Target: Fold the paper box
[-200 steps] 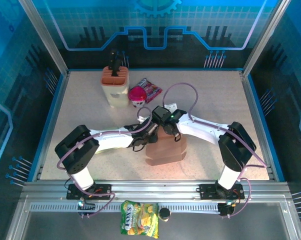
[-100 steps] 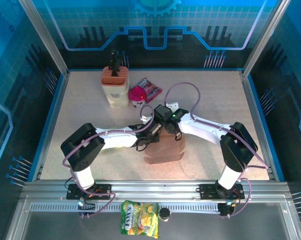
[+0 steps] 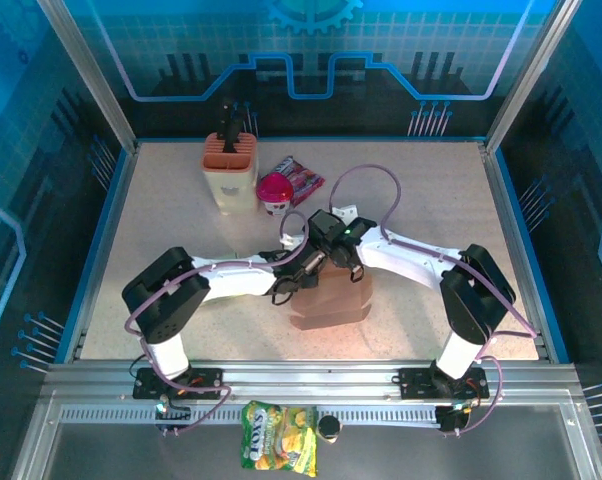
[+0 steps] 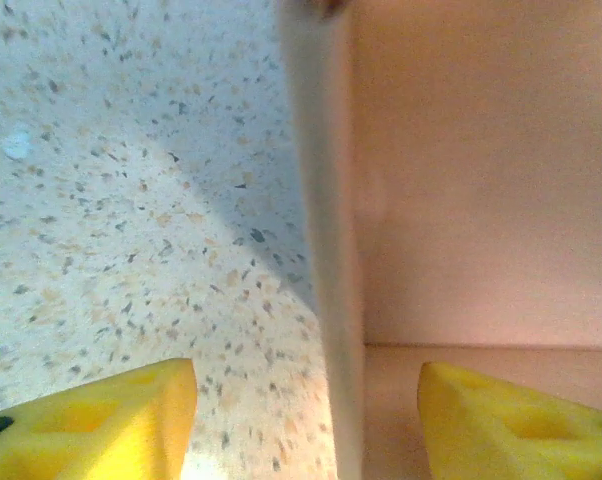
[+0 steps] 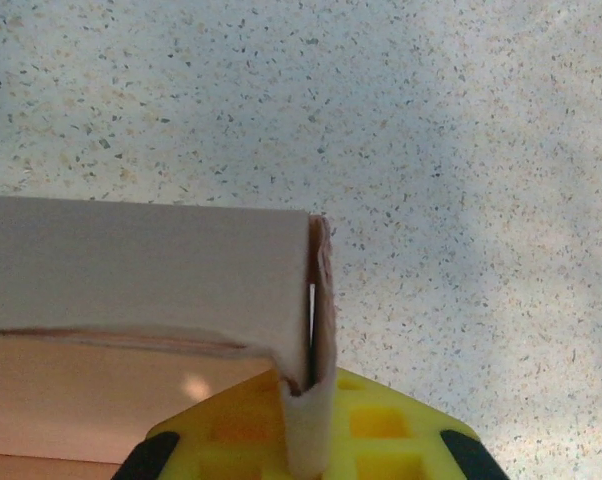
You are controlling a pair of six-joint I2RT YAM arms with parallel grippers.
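Tan paper box (image 3: pixel 331 300), thin wall tight in right end effector (image 5: pixel 306 438); left end effector (image 4: pixel 306 400) wide open astride a wall.

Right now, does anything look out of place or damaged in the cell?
A yellow snack bag lies off the table, on the front metal ledge. The paper box gapes slightly between layers at its pinched corner.

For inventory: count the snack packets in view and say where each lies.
2. A red packet lies far back on the table, by the pink dome; a yellow packet lies on the front rail. More may be hidden.
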